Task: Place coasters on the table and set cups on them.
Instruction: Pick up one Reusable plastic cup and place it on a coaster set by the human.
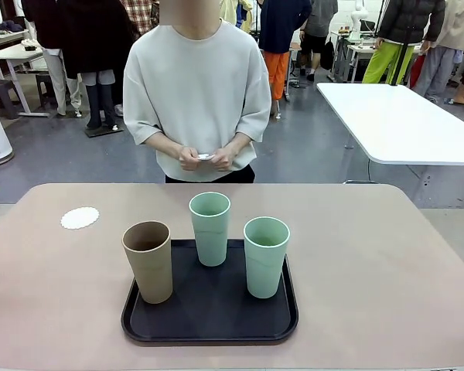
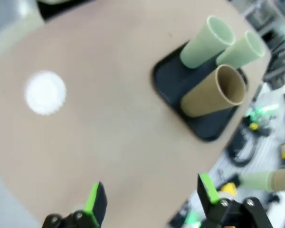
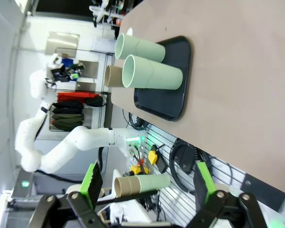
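Note:
One white lacy coaster [image 1: 80, 218] lies on the beige-pink table [image 1: 371, 263] at the far left; it also shows blurred as the coaster [image 2: 45, 92]. A tan cup [image 1: 148, 261] and two mint green cups [image 1: 209, 228] [image 1: 265, 256] stand upright on a black tray [image 1: 209, 315]. The person at the far side holds something small and white [image 1: 205, 157] in both hands. My left gripper [image 2: 149, 199] hovers open above bare table, to the left of the coaster. My right gripper [image 3: 147, 183] is open off the table's edge, with the cups [image 3: 152, 71] farther away.
A white rectangular table [image 1: 402, 124] stands behind at the right. Several people stand in the background. In the right wrist view the other white arm [image 3: 61, 147] reaches in beside shelving and cables. Bare tabletop stretches to both sides of the tray.

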Controlling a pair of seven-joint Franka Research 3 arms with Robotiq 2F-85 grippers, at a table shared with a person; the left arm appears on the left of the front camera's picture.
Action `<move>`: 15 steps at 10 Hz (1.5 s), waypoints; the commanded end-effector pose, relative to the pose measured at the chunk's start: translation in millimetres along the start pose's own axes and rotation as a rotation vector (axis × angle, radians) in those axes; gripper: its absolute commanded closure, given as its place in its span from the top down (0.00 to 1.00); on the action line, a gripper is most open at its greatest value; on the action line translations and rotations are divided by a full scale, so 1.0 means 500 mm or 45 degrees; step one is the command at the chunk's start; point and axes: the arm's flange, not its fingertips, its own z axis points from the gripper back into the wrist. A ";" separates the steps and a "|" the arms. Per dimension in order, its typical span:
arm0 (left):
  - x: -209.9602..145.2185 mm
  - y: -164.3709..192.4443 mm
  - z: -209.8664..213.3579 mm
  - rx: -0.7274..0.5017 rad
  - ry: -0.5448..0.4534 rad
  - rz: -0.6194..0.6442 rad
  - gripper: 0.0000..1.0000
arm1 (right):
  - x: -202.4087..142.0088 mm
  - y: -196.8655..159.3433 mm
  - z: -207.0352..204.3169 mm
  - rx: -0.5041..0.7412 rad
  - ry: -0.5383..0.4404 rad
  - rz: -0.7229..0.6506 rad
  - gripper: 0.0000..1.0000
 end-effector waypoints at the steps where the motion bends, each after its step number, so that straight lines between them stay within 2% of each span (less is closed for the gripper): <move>1: 0.000 -0.054 -0.041 0.143 -0.090 -0.449 1.00 | 0.002 -0.001 0.001 0.024 -0.007 0.012 1.00; 2: 0.008 -0.084 -0.054 0.054 -0.008 -0.618 1.00 | 0.002 -0.001 0.001 0.024 -0.007 0.012 1.00; 3: 0.016 -0.102 -0.064 0.016 0.030 -0.697 1.00 | 0.002 -0.001 0.001 0.024 -0.007 0.012 1.00; 4: 0.018 -0.120 -0.071 -0.051 0.108 -0.755 1.00 | 0.002 -0.001 0.001 0.024 -0.007 0.012 1.00; 6: 0.018 -0.139 -0.065 -0.302 0.241 -0.771 1.00 | 0.002 -0.001 0.001 0.024 -0.007 0.012 1.00; 7: 0.024 -0.135 -0.062 -0.394 0.242 -0.800 1.00 | 0.002 -0.001 0.001 0.024 -0.007 0.012 1.00; 8: 0.025 -0.132 -0.058 -0.436 0.169 -0.732 1.00 | 0.002 -0.001 0.001 0.024 -0.007 0.012 1.00; 9: 0.017 -0.134 -0.036 -0.440 0.008 -0.392 1.00 | 0.002 -0.001 0.001 0.024 -0.007 0.012 1.00; 10: 0.009 -0.156 -0.083 -0.381 0.203 -0.754 1.00 | 0.002 -0.001 0.001 0.024 -0.007 0.012 1.00; 13: 0.009 -0.156 -0.083 -0.381 0.203 -0.754 1.00 | 0.002 -0.001 0.001 0.024 -0.007 0.012 1.00; 14: 0.015 -0.158 -0.074 -0.416 0.185 -0.698 1.00 | 0.002 -0.001 0.001 0.024 -0.007 0.012 1.00; 15: 0.017 -0.133 -0.092 -0.457 0.100 -0.910 1.00 | 0.002 -0.001 0.001 0.024 -0.007 0.012 1.00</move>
